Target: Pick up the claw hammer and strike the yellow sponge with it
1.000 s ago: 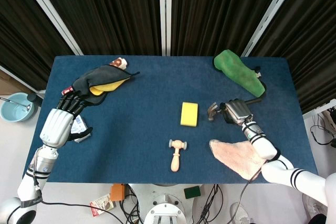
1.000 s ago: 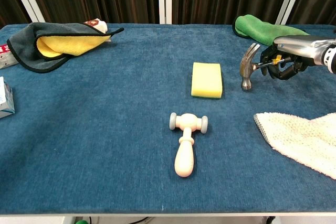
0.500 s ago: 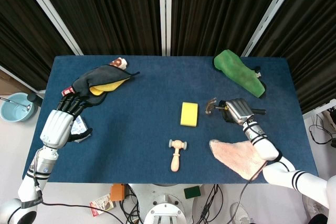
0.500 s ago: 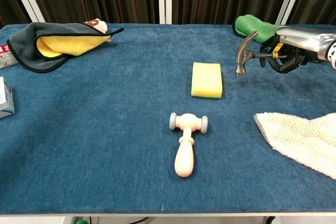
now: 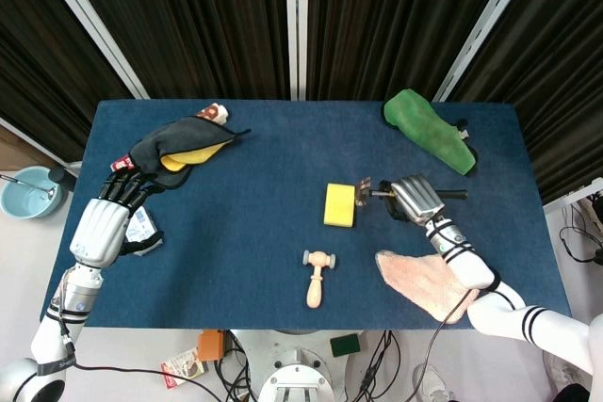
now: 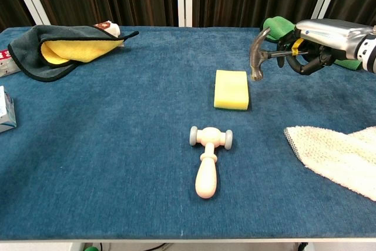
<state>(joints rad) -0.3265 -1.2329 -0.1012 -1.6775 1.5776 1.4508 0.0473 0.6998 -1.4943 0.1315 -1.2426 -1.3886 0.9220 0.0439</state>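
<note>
Nearest us, the wooden mallet (image 6: 207,160) lies flat, head toward the sponge, w/ the cream towel (image 6: 341,158) at the table's right edge; neither has moved since the earlier frames. Just beyond, the yellow sponge (image 6: 231,89) sits mid-table, same spot as before.

Main change: we see the right hand (image 6: 320,42) clenched round the handle of the claw hammer (image 6: 259,57), and both have shifted left and up vs. 0.5 s ago. The hammer head now hangs just beside the sponge's right edge, above the table, striking face pointing down; in the head view the hammer (image 5: 364,189) nearly meets the sponge (image 5: 339,204), where a sec ago there was a clear gap. We can't tell if they touch.

At the left edge, the left hand (image 5: 121,209) hovers w/ fingers spread, holding nothing, unchanged. Further back: dark cloth w/ yellow lining (image 6: 64,48) at left, green cloth (image 5: 429,129) at far right.
</note>
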